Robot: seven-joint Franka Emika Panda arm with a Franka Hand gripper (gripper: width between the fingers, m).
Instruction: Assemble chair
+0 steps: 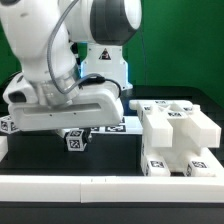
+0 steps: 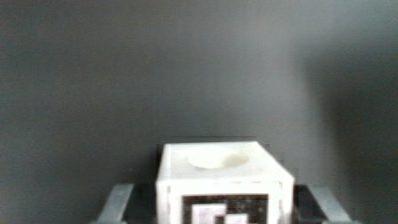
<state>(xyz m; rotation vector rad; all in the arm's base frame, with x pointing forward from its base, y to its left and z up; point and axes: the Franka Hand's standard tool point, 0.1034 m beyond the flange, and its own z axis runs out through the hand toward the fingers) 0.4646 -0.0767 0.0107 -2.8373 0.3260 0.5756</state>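
Note:
A partly built chair (image 1: 177, 135) of chunky white tagged blocks stands at the exterior view's right. A small white block (image 1: 75, 141) with a tag on its face is held between my fingers just above the dark table. In the wrist view that block (image 2: 219, 172) has a round dimple on top and sits between my two grey fingers (image 2: 121, 203). They flank it closely.
A white rail (image 1: 100, 183) runs along the table's front edge. A tagged white piece (image 1: 7, 125) lies at the exterior view's far left. More tagged white pieces (image 1: 150, 106) lie behind the held block. The white robot base (image 1: 104, 62) rises at the back.

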